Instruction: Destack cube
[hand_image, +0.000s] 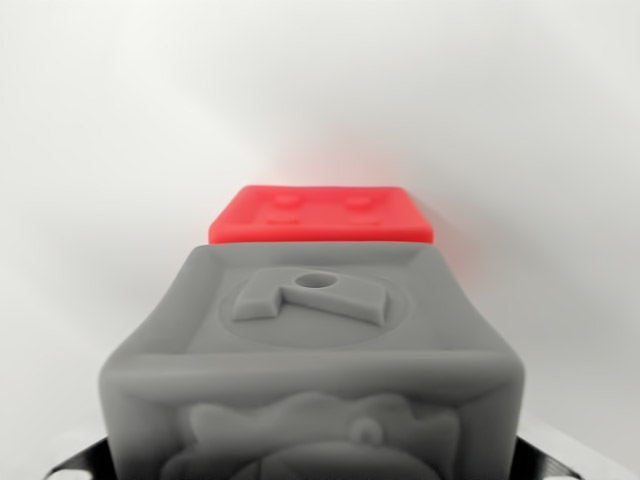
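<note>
A grey cube with raised relief patterns fills the lower half of the wrist view, very close to the camera. Its top face shows a round emblem with a small hole. My gripper sits at the bottom edge; only dark finger parts show at the cube's lower left and lower right, pressed against its sides. Beyond the grey cube lies a red cube, of which only the studded top face shows; its lower part is hidden. Whether the two cubes touch I cannot tell.
A plain white surface and background surround both cubes. A faint red glow falls on the white to the right of the red cube.
</note>
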